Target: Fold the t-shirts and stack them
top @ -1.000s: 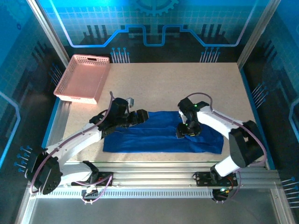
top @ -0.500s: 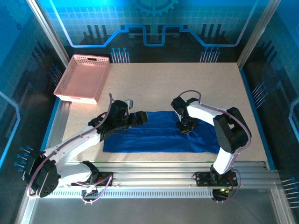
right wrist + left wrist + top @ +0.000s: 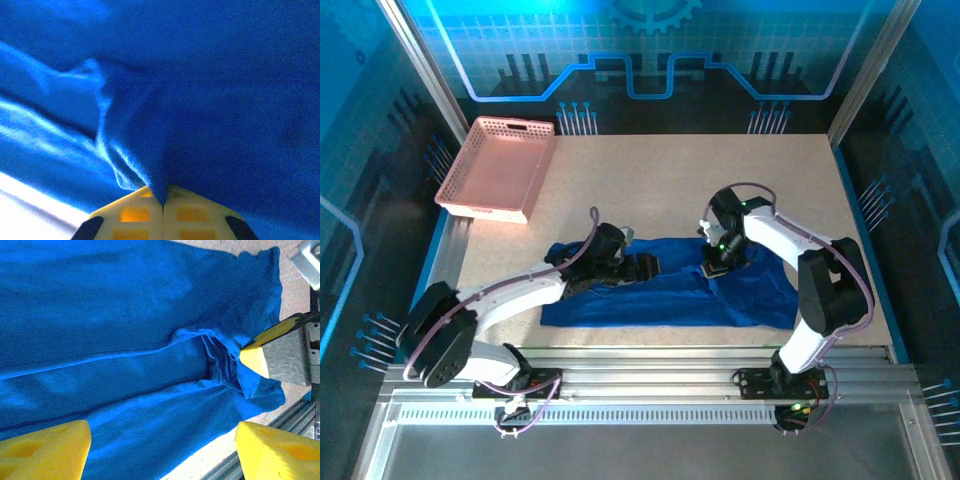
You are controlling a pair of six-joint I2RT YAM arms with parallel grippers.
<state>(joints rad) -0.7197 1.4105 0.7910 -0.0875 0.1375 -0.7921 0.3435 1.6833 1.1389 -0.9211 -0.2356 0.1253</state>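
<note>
My right gripper [image 3: 163, 200] has its yellow fingers pressed together on a pinched ridge of the t-shirt [image 3: 670, 295], and the fold of blue cloth rises straight out of the seam between the tips. My left gripper [image 3: 162, 450] hangs just above the same shirt with its jaws spread wide and nothing between them. Its two yellow tips sit at either side of a long crease, and from that wrist I can see the other gripper's tip biting the cloth near the shirt's far end. Every face of the cloth turned toward my cameras is plain royal blue, so I can read no lettering from here. The shirt lies as a long, narrow band across the near part of the table [image 3: 720, 180], between the two arms, its left end mostly flat under the left arm. Its near edge runs close to the table's front edge, just behind the aluminium rails [image 3: 670, 385]. Beyond its far edge, bare tabletop stretches to the back. The pink basket [image 3: 495, 168] sits in the far left corner, well apart from the shirt.
</note>
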